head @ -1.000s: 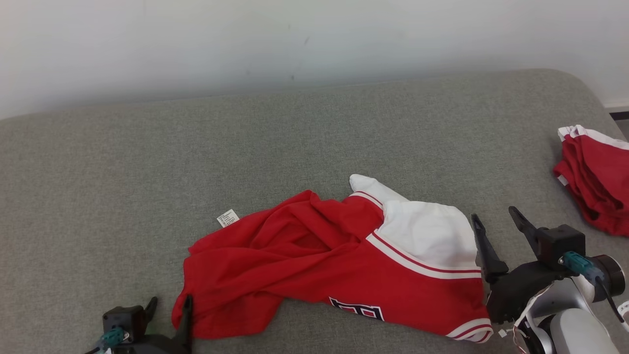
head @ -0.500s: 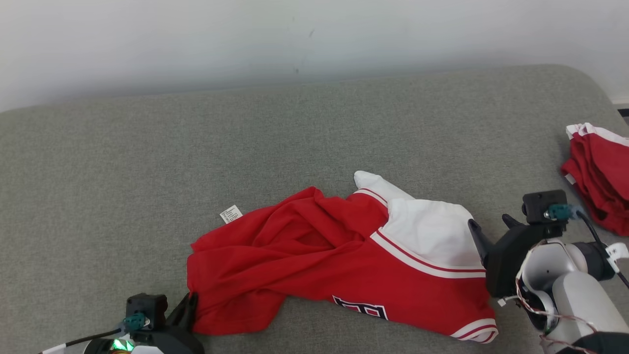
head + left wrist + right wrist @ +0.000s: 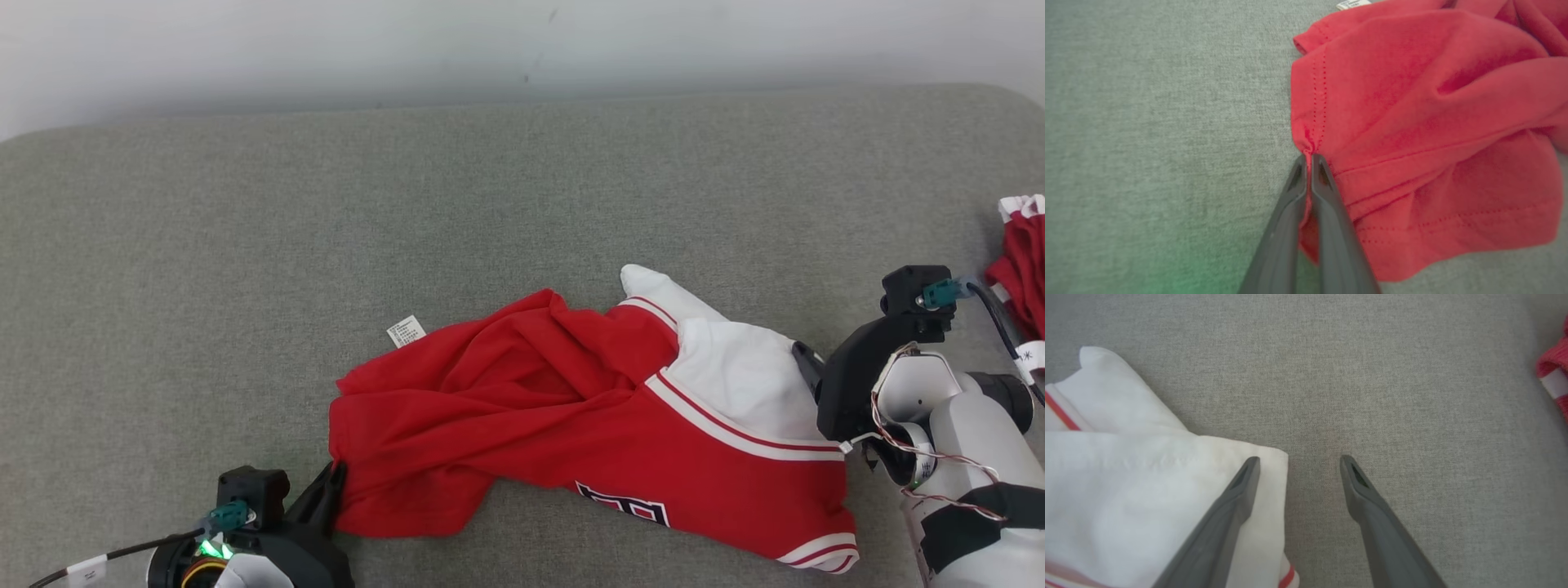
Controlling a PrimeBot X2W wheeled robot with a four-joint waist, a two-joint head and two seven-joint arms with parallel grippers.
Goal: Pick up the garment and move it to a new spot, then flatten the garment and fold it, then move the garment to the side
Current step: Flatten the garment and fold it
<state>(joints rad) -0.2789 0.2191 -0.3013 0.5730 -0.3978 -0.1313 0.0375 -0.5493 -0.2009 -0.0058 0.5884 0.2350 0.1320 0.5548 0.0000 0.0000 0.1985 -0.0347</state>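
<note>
**Item 1. Left gripper**: fingers pressed together on a stitched red hem. The cloth is pinched at the tips and a fold of it runs down between the two fingers.

**Item 2. Garment**: a red shirt with a white panel and striped trim. It lies rumpled on the grey cushion, spreading from the left gripper's tips across to the right gripper. It is creased and bunched, neither flat nor folded.

**Item 3. Right gripper**: fingers spread and holding nothing. One finger lies over the corner of the white panel, the other over bare cushion just beside it (whether the first finger touches the cloth cannot be told).

**Item 4. Label**: small and white, at the garment's edge beyond the left gripper's hold.

**Item 5. Second red bundle**: well beyond the right gripper's outer side, apart from the garment.

**Status, as judged:** early in the task.
- One corner is secured, and the second grip looks lined up but not yet closed.
- The garment rests wholly on the cushion, so the lift is not made.
- Left to do: the carry to a new spot, the flattening, the folding and the final move aside.
</note>
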